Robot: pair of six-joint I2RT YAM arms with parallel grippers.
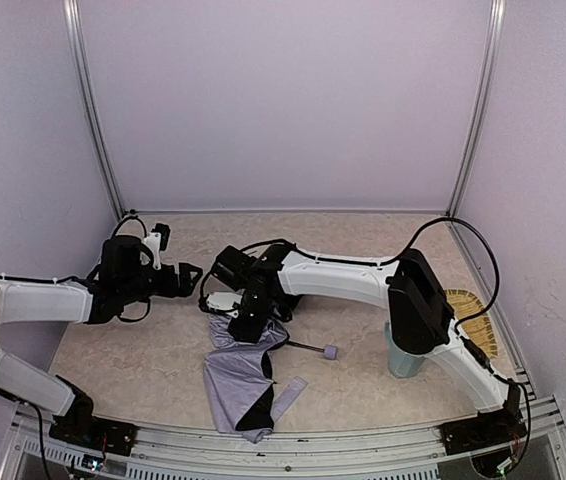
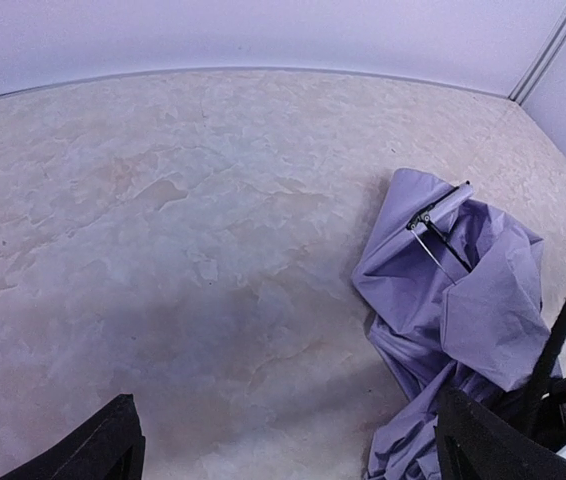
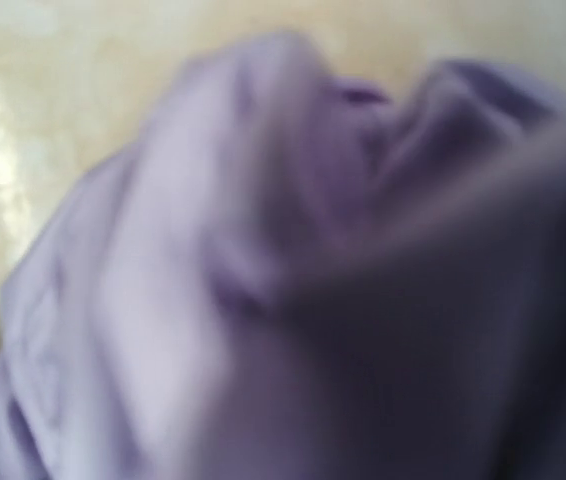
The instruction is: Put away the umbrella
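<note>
Low in mid-frame from overhead, the umbrella (image 1: 241, 385) lay crumpled on the table (image 1: 133, 355), right gripper (image 1: 246, 326) down in its fabric, grip impossible to tell, left gripper (image 1: 187, 278) spread wide nearby.

The worktop (image 1: 143, 350) is a beige, marbled slab, boxed in on three sides by plain pale walls (image 1: 283, 100), with slim metal posts (image 1: 93, 110) standing in the two far corners. Over on the right a pale blue-grey cup (image 1: 401, 364) stands upright with its top hidden from view, and near it, right by the side wall, lies a flat yellowish ribbed piece (image 1: 473, 318) that I can't identify. A silver rail (image 1: 313, 440) runs along the near edge.
</note>
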